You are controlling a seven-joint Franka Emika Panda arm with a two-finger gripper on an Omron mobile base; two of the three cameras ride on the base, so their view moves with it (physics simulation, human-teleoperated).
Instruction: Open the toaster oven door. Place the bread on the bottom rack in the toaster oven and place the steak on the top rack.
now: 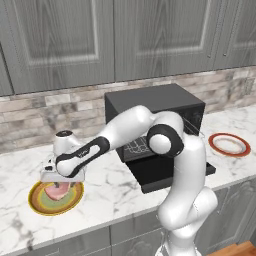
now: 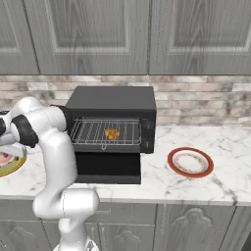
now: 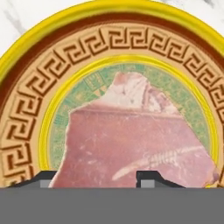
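Grey panelled cabinets (image 1: 125, 40) hang above a brick-pattern backsplash (image 2: 206, 100), and below them you have the white veined marble counter (image 1: 115, 185) running the width of both base views. On it stands the black box of the toaster oven (image 2: 112, 104), its toaster oven door (image 2: 109, 170) dropped flat toward the counter's front edge. From the right base view you can look straight into the cavity: one light-grey wire rack (image 2: 98, 133) carries the bread (image 2: 112, 133), a small tan-orange piece near the middle; you cannot tell from here whether that is the upper or lower grid. The left base view hides that interior behind the arm's elbow.

To the oven's right a red-rimmed plate (image 2: 190, 162) lies on bare marble with open counter around it. To the oven's left, well apart, sits a yellow-rimmed plate (image 1: 39, 205) with a brown key-pattern band and a green centre. The steak (image 3: 131, 144), a flat pink slab with a paler ragged edge, lies in that centre.

The gripper (image 3: 95, 178) is down over the steak, its two dark fingertips (image 3: 151, 177) spread part-way at the meat's near edge; you cannot tell whether they grip it.
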